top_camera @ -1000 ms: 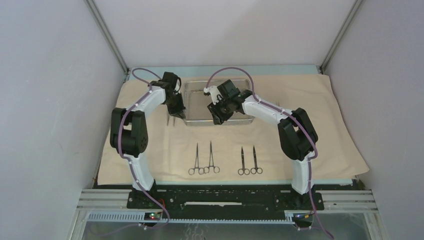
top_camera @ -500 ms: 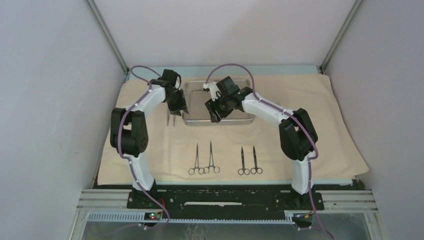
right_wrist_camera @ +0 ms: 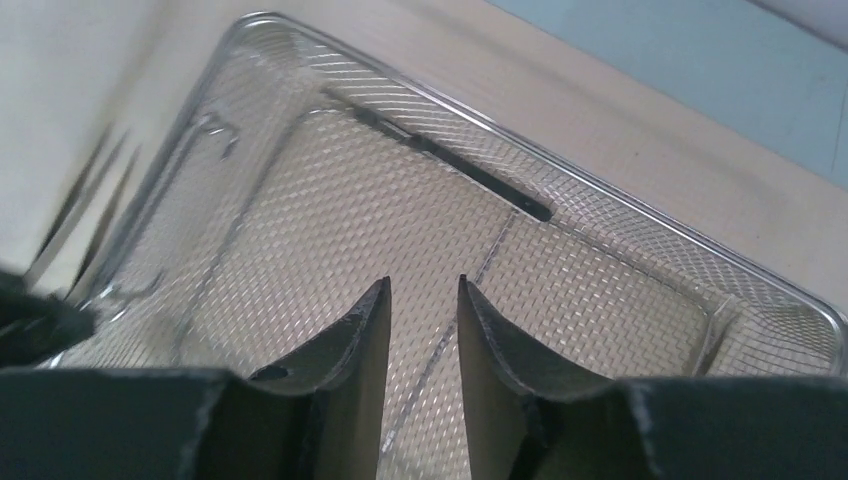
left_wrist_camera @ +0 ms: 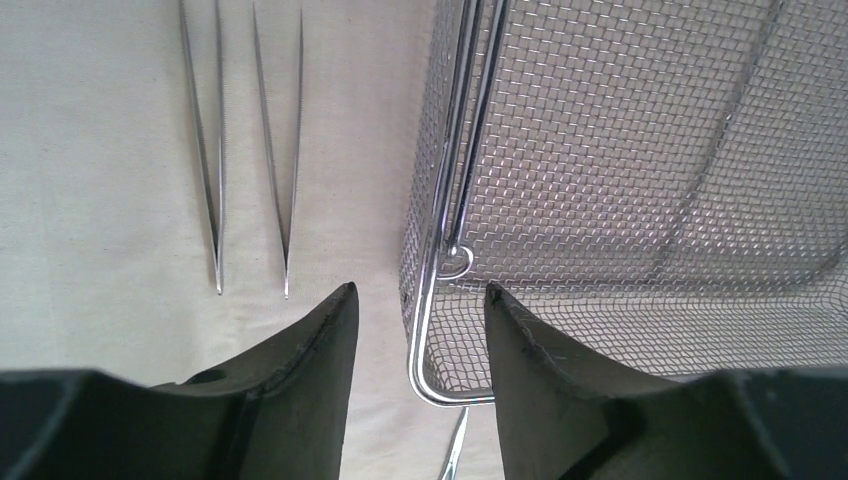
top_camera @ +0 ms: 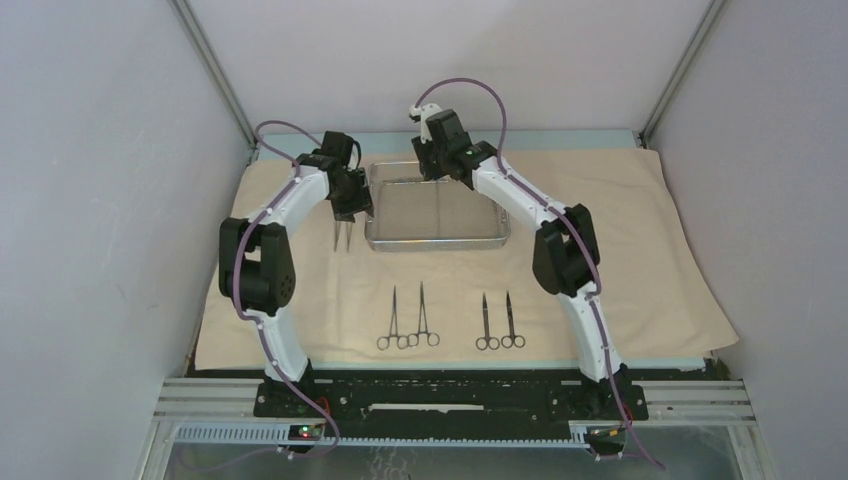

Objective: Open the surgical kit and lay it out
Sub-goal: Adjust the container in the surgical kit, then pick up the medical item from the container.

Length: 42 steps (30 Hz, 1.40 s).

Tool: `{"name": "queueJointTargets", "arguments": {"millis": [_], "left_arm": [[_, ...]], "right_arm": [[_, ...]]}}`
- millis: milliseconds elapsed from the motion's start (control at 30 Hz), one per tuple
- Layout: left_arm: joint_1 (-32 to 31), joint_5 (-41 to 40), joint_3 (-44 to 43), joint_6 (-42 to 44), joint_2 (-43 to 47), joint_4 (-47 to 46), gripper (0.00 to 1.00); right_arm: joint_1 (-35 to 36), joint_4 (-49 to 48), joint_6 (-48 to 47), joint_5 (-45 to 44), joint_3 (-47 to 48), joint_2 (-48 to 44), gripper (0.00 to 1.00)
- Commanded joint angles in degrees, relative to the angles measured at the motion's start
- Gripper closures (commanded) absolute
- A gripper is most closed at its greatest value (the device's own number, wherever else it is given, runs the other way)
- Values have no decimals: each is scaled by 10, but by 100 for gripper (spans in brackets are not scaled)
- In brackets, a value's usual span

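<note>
The surgical kit lies spread on the beige cloth wrap (top_camera: 620,230). The steel mesh tray (top_camera: 440,215), with a slim dark-handled instrument along its far side, stands at the back centre. Two slim tweezers (top_camera: 340,235) (left_wrist_camera: 215,150) lie side by side on the cloth just left of it. Two ring-handled clamps (top_camera: 408,320) and two scissors (top_camera: 498,322) lie in a row near the front. My left gripper (top_camera: 350,210) (left_wrist_camera: 420,300) hangs open, its fingers astride the tray's corner rim (left_wrist_camera: 432,370) and holding nothing. My right gripper (top_camera: 432,168) (right_wrist_camera: 422,285) hovers above the tray's far edge, narrowly open and empty, over the mesh (right_wrist_camera: 330,210).
Grey walls close in the workspace on three sides, with metal posts (top_camera: 215,75) at the back corners. The cloth's front edge runs just ahead of the arm bases (top_camera: 440,395). A pale blue strip (right_wrist_camera: 700,70) shows beyond the cloth at the back.
My left gripper opened, and the tweezers now lie uncovered beside the tray. My right gripper rose out of the tray, swung back to its far edge and narrowed its jaws.
</note>
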<state>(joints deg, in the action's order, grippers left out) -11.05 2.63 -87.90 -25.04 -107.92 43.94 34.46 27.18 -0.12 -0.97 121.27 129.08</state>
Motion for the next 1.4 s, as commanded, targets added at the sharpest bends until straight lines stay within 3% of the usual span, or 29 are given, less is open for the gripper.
{"name": "queueJointTargets", "arguments": {"millis": [0, 267, 433, 733, 867, 1133, 1367], "left_arm": [[3, -16, -20, 17, 13, -17, 45], [-6, -10, -27, 14, -12, -32, 45], [-6, -17, -27, 12, -16, -31, 45], [-6, -16, -24, 8, -22, -29, 46], [-6, -14, -23, 8, -23, -29, 46], [-6, -10, -22, 6, -25, -28, 47], [-7, -4, -24, 4, -30, -29, 48]], "right_arm": [[-13, -1, 32, -48, 55, 62, 63], [-41, 20, 75, -114, 60, 85, 63], [-53, 16, 110, -174, -14, 51, 56], [-73, 66, 155, -250, -32, 50, 53], [-73, 64, 162, -275, -45, 50, 46], [-85, 67, 202, -250, -63, 50, 38], [-101, 57, 237, -180, -85, 45, 39]]}}
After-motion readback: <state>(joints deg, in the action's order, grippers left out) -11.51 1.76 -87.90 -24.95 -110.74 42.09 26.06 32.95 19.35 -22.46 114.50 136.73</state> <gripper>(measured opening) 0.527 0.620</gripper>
